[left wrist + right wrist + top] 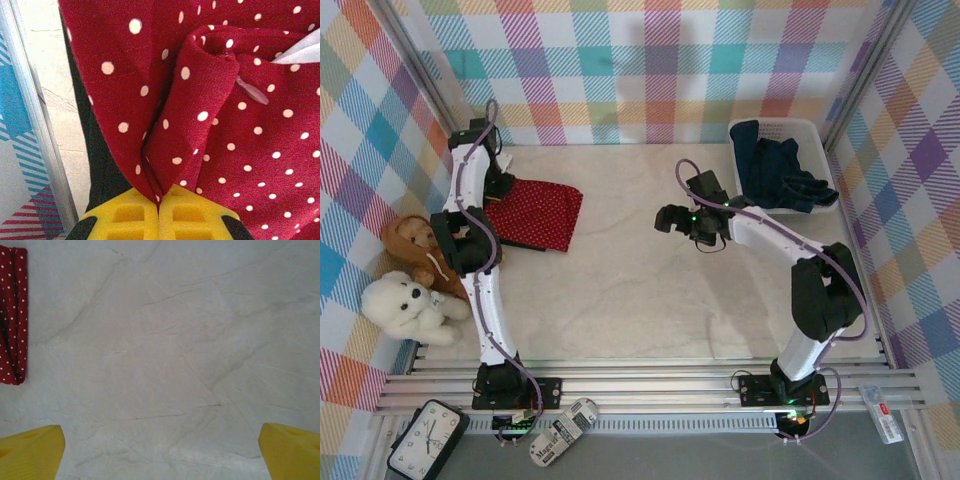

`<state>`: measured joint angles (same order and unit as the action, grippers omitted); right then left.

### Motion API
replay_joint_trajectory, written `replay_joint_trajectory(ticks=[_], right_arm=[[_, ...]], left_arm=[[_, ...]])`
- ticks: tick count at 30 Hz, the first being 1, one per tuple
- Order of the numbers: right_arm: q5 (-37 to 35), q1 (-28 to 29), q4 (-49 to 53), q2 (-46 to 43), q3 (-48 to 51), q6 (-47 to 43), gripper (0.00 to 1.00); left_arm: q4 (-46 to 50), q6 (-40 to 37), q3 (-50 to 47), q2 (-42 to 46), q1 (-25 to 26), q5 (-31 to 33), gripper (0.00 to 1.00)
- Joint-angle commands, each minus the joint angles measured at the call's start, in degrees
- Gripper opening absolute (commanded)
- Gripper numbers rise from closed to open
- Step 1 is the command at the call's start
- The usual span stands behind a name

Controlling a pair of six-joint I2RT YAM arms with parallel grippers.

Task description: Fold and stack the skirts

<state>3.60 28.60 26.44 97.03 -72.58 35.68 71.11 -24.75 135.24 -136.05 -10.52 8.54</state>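
The red skirt (535,213) with small white dots lies flat on the worktop (620,290), close to its left edge and toward the far-left corner. The left gripper (498,186) sits at the skirt's left side. In the left wrist view its yellow fingers (130,217) are pressed together, clamped on a pinched-up ridge of the red cloth. A strip of black cloth (97,150) shows under the skirt's edge, next to the worktop's metal rail.

The right gripper (666,219) hangs over the middle of the worktop, well apart from the red skirt. Its fingers (32,452) stand wide apart over the bare marbled surface, with nothing between them.

In the far-right corner, a white basket (780,124) holds the dark blue skirts (775,170) in a loose heap, some cloth draped over its near rim. A brown teddy bear (412,243) and a white teddy bear (408,305) sit at the left edge.
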Motion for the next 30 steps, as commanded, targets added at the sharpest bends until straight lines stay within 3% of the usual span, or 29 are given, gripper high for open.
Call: replay_joint_trajectory(ticks=[1,6,10,15,18,24,30], right_arm=[[-2.26,-0.39,0.96,-2.40,1.37,-0.53,0.99],[-3.49,-0.63,1.55,-3.16,1.57,-1.30,0.99],[-4.54,-0.91,1.95,-3.87,1.56,-2.00,0.99],[-6.21,-1.17,2.16,-5.14,2.05,-2.52,0.99],[-7.01,-1.57,1.80,-5.78,2.18,-2.89,0.99],[-8.00,-2.06,1.52,-6.08,1.69,-3.59,0.99],[-8.43,-2.49,1.51,-6.24,1.36,-4.43,0.99]], left_arm=[[-2.12,0.93,-0.82,-0.02,-0.64,-3.07,0.00],[-4.66,7.79,-3.81,-3.85,-1.56,1.39,0.00],[-4.66,13.64,-2.80,-8.08,-3.32,1.10,0.00],[-3.85,15.86,-1.83,-10.59,-4.04,3.49,0.00],[-3.50,17.46,-1.56,-10.39,-4.21,-1.33,0.00],[-5.70,31.40,-5.46,-10.73,-2.93,-10.18,0.00],[-5.69,39.40,-6.30,-10.22,2.17,-8.50,0.00]])
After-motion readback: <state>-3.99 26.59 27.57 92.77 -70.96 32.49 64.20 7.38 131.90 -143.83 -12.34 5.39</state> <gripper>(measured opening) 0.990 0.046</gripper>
